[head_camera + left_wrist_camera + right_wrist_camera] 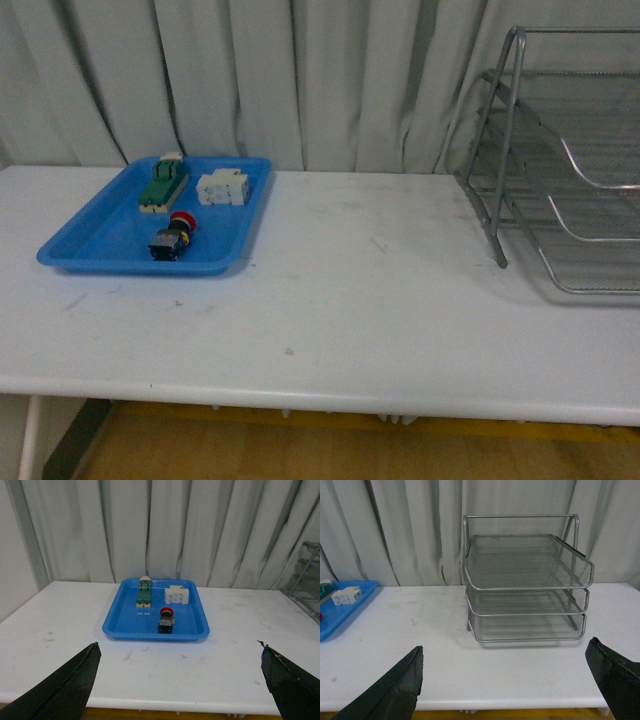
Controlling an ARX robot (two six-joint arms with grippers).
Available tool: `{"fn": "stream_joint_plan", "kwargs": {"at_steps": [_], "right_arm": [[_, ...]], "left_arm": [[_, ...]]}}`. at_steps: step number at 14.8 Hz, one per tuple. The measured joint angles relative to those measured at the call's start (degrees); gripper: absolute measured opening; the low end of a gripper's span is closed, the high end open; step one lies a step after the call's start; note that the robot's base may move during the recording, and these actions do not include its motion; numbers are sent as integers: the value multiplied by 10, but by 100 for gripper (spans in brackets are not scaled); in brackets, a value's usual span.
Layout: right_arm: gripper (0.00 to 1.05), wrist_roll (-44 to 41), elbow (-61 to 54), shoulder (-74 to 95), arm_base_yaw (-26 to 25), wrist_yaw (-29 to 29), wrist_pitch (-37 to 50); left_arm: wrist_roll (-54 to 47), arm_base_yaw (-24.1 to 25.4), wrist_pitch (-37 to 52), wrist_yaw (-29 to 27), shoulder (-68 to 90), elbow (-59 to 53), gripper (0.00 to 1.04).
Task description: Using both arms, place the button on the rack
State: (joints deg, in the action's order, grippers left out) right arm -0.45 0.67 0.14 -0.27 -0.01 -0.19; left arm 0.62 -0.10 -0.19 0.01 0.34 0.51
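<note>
Nothing grabbed yet: the left fingers (70,685) are spread wide and empty, and the right fingers (395,685) are the same. The button (172,238) is lying on its side in the blue tray (100,235), toward the tray's front edge, with a white block (222,187) and a green part (163,183) at the tray's back. The rack (560,190) is well away from the tray, at the other end of the bench (350,300).

My worry is that the round red cap looks likely to roll or squirt out of a pinch. It's also a long carry, so the arm-to-arm handoff is where I'd expect a drop. The tray's lip could snag a low approach too. Hard to tell from here, but the button seems to lean on nothing, so a nudge would just shove it
</note>
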Motion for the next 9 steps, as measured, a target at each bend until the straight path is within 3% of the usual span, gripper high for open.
{"fn": "stream_joint_plan", "kwargs": {"at_steps": [9], "right_arm": [[98, 0, 0, 0, 0, 0, 0]], "left_arm": [[0, 0, 0, 0, 0, 0, 98]]}}
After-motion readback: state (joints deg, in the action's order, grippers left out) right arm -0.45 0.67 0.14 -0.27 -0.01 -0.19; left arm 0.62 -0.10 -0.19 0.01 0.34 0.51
